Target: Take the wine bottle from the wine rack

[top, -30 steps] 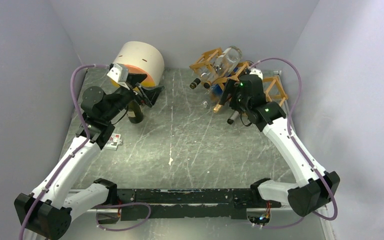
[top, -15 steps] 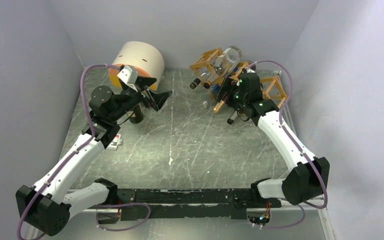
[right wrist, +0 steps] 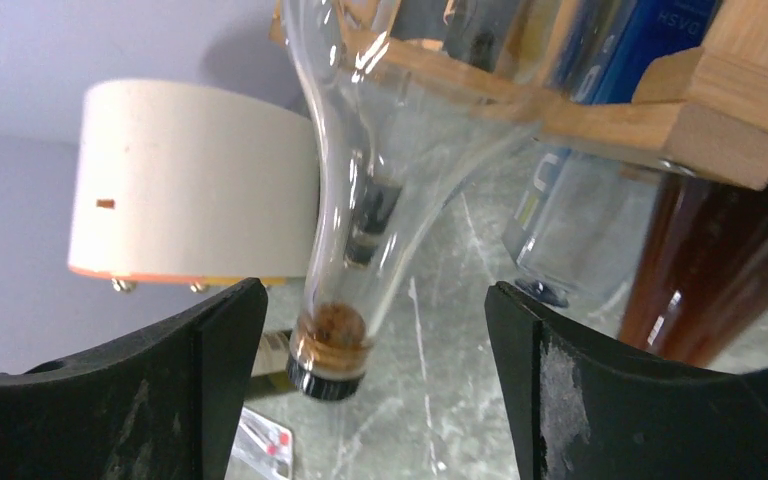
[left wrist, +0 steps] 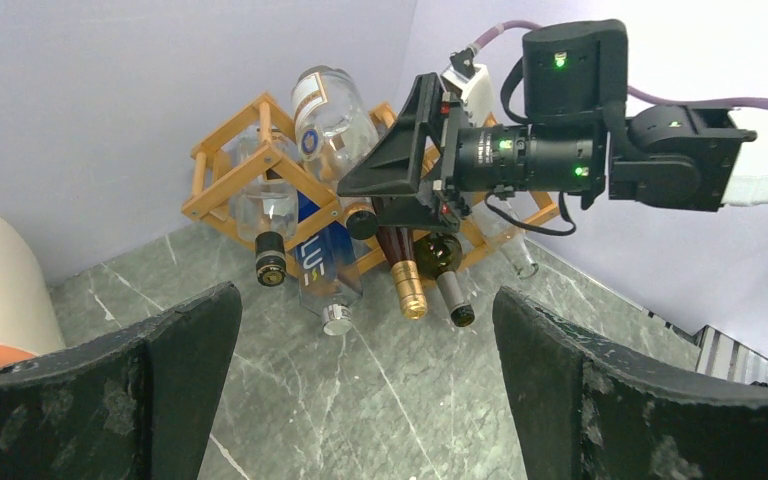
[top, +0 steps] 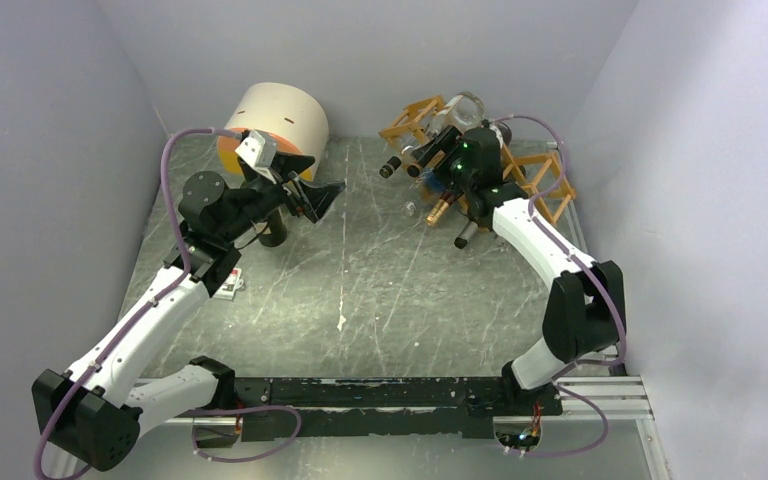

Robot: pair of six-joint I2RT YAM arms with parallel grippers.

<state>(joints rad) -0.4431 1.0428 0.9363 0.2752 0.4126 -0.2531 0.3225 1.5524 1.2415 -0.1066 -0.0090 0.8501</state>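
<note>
The orange-tan wooden lattice wine rack [top: 550, 185] stands at the back right with several bottles in its cells; it also shows in the left wrist view [left wrist: 230, 180] and the right wrist view [right wrist: 700, 130]. My right gripper [top: 440, 150] is open at the rack's front. In the right wrist view [right wrist: 375, 390] a clear bottle's neck [right wrist: 335, 330], with a cork and a black cap, hangs between the fingers untouched. A gold-foiled wine bottle [left wrist: 407, 285] and a dark grey-capped one [left wrist: 450, 290] stick out of the rack. My left gripper [top: 320, 195] is open and empty above the table [left wrist: 365, 390].
A cream and orange cylinder [top: 278, 122] lies at the back left. A dark bottle [top: 272, 230] stands beneath my left arm. A small card [top: 228, 284] lies on the grey marble table. Walls close in on both sides and behind the rack.
My right arm has reached back and left into the rack's front, onto the clear bottle's neck. My left gripper shifted slightly right above the dark standing bottle, then held still.
</note>
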